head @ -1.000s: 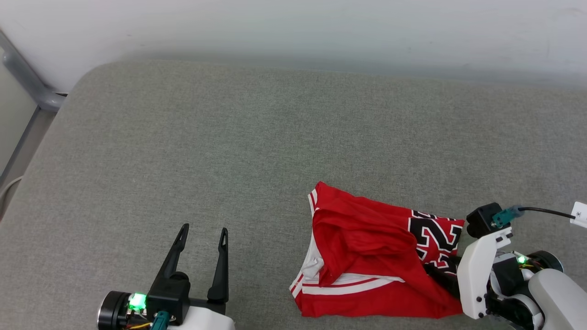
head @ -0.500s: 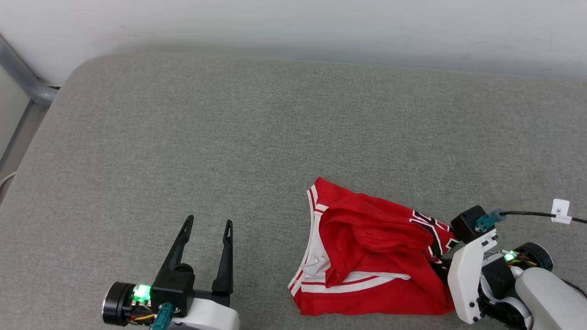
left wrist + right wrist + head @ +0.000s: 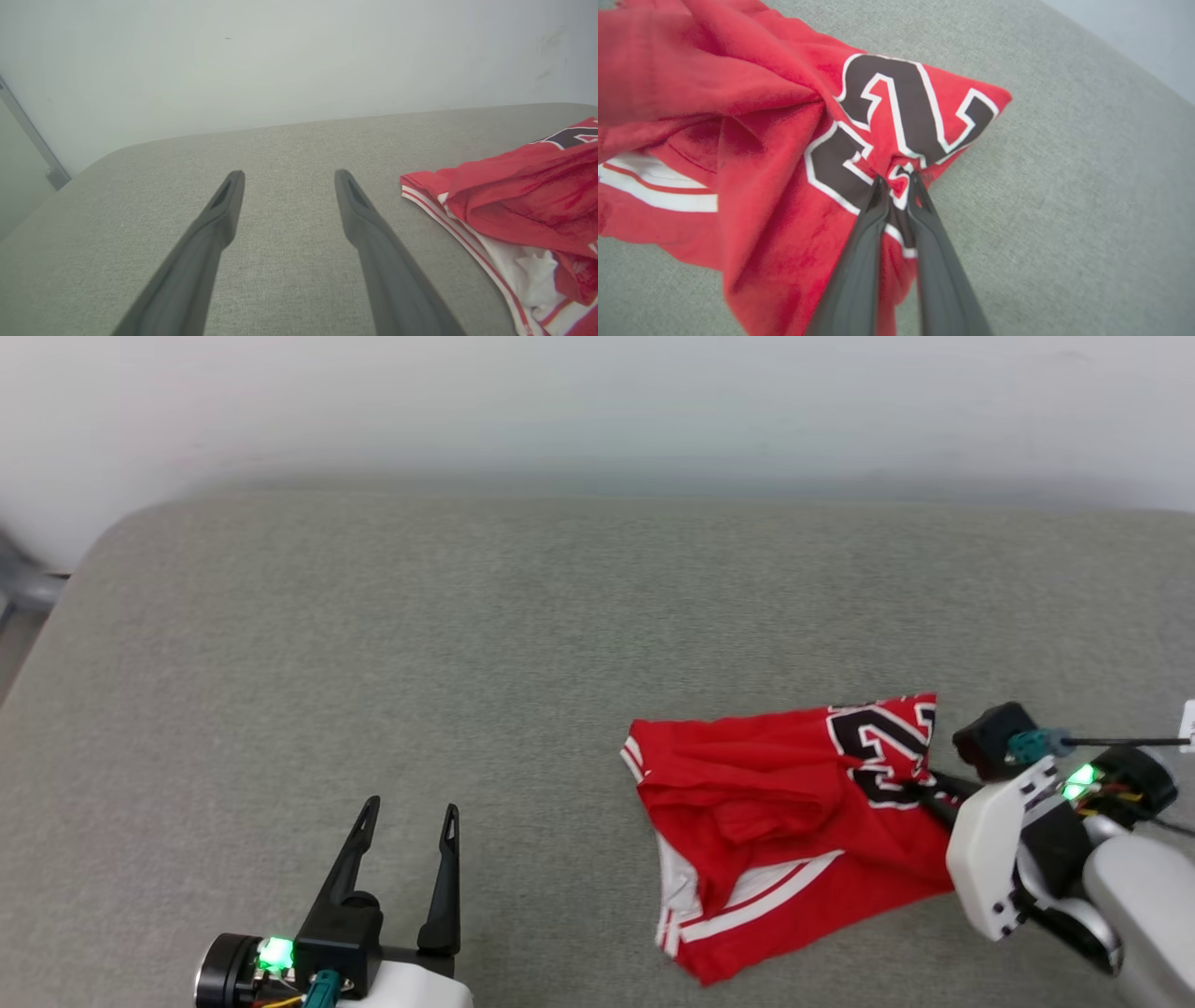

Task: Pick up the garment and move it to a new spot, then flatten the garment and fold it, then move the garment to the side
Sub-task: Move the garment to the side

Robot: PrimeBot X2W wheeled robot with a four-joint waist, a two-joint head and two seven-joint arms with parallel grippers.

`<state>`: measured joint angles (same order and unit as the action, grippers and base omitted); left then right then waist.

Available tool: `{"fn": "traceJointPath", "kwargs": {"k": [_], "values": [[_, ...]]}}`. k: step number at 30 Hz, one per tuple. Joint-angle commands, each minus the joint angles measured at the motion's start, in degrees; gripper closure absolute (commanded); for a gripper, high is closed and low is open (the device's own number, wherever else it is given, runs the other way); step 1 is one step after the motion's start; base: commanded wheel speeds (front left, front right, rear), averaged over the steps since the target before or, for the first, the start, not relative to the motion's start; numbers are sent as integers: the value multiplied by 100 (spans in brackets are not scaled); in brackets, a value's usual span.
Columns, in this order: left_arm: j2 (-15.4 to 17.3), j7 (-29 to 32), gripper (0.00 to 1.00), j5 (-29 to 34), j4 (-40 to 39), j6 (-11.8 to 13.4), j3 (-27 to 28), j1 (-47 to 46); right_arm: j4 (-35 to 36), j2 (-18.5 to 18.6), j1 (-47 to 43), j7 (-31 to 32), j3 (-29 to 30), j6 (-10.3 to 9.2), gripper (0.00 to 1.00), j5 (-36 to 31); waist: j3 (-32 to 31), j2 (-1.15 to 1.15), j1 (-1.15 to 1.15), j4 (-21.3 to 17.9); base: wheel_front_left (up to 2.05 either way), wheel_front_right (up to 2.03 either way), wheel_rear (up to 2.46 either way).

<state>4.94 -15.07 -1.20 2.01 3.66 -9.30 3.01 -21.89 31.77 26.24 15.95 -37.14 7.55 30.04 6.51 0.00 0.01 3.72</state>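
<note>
Garment point(image 3: 794, 803), a crumpled red soft-fabric T-shirt with white parts and white-and-red striped trim, lay on a grey woven padded surface point(image 3: 467, 644) with a rounded corner. It sat at about four o'clock from the middle of the head view. A pale plain wall point(image 3: 560, 401) ran behind the surface at twelve o'clock.

The right gripper point(image 3: 920, 789), two long dark fingers on a white and black wrist, reached in from four o'clock and met the garment at its three o'clock edge. In the right wrist view the right gripper point(image 3: 896, 179) was nearly closed, its jaws only a narrow slit apart, with a small bunch of red cloth pinched between the tips. The pinch sat on a large black number with a white outline point(image 3: 915, 116) printed on the garment point(image 3: 761, 140), and creases fanned out from the tips toward ten o'clock. Whether the pinched edge was off the surface could not be told.

The left gripper point(image 3: 412, 805) was at eight o'clock in the head view, well apart from the garment, with its fingers pointing to twelve o'clock. In the left wrist view the left gripper point(image 3: 288, 175) stood wide open above bare grey surface, holding and touching nothing, with the garment point(image 3: 523, 186) off at three o'clock.
</note>
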Motion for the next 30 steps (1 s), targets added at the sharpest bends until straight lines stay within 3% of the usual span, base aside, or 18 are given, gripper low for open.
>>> {"fn": "traceJointPath", "kwargs": {"k": [1, 15, 21, 30], "values": [[36, -11, 0, 0, -29, -1, 28, 32, 181, 191, 139, -90, 73, -13, 100, -146, -49, 0, -1, -234, 0, 0, 0], [130, -11, 0, 59, -432, 70, 263, -258, 936, 813, 418, -71, 933, -12, 100, -542, 519, 0, -1, -1134, 0, 0, 0], [242, -10, 0, 106, -617, 19, 311, -614, 559, 1110, 612, -137, 1599, -12, 100, -654, 1051, 0, -1, -1208, 0, 0, 0], [292, -11, 0, 171, -826, -23, 182, -1064, -442, 1709, 958, -308, 2257, -12, 100, -891, 1761, 0, -1, -973, 0, 0, 0]]}}
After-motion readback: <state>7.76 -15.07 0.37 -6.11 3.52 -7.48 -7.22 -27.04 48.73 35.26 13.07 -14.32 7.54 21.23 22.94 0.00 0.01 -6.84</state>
